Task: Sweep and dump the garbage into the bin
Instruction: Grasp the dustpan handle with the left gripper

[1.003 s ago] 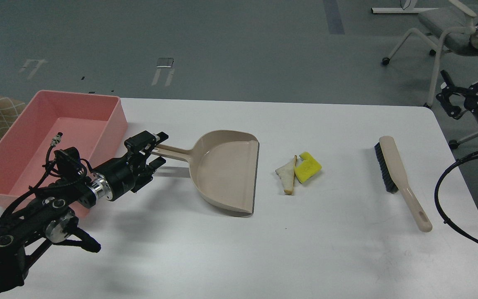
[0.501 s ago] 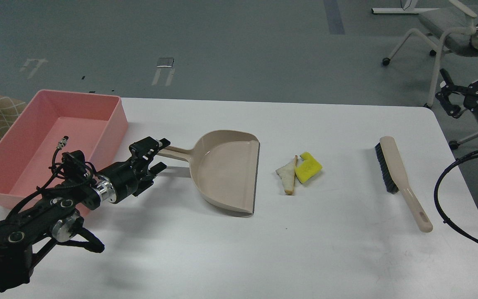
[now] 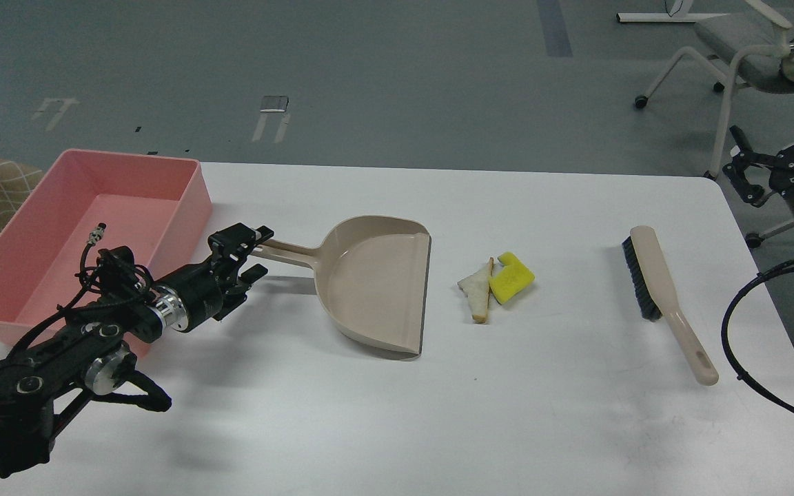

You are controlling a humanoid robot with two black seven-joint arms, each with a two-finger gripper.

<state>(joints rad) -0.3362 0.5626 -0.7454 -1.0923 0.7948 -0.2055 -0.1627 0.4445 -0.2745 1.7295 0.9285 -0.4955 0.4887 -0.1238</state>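
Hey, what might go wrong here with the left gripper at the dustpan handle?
1. The left gripper meets only the tip of the dustpan handle, so the pan may pivot or slip.
2. The bread slice and yellow foam block lie close to the pan's open edge; a shove could scatter them.
3. The pink bin stands right beside the arm and might get bumped.

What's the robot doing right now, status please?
Left gripper open at dustpan handle. Right gripper off table, idle. Garbage unswept beside dustpan; bin waiting.
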